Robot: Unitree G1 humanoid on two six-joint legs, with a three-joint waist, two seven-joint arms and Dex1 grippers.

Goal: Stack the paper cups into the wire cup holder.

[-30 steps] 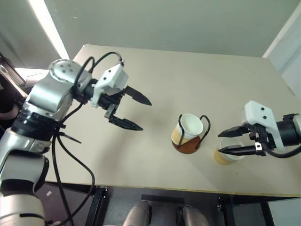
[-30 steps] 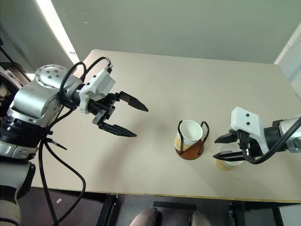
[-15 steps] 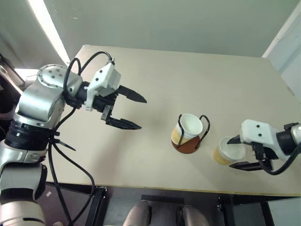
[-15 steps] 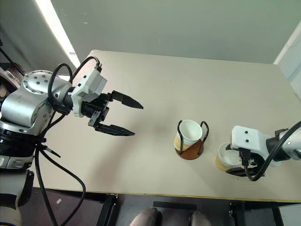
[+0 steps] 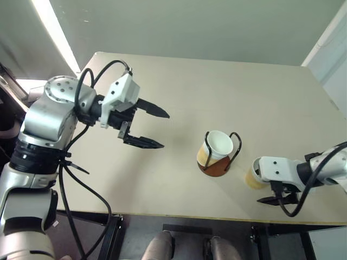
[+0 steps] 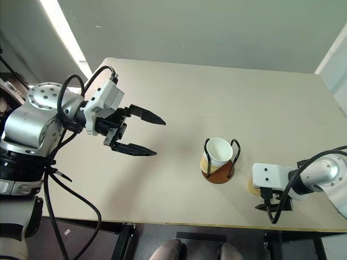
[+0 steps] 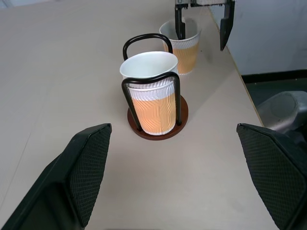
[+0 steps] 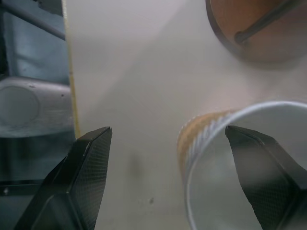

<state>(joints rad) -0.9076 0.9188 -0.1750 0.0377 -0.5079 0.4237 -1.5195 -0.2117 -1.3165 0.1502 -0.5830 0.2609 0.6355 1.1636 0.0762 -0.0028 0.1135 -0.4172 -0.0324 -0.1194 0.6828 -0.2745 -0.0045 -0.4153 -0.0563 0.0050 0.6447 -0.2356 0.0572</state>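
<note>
The right gripper [image 7: 204, 21], jaws spread wide, straddles the rim of a loose paper cup [image 7: 186, 48], one finger inside and one outside, gripping nothing. That cup stands upright just beside the wire cup holder [image 5: 219, 154], toward the table's [image 5: 217, 92] near right edge, and the holder already carries a nested cup [image 5: 216, 147]. The left gripper [image 5: 152, 129] hovers fully open and empty, well left of the holder.

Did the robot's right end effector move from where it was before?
Yes. The right end effector dropped toward the near table edge, straddling the loose paper cup's wall.
</note>
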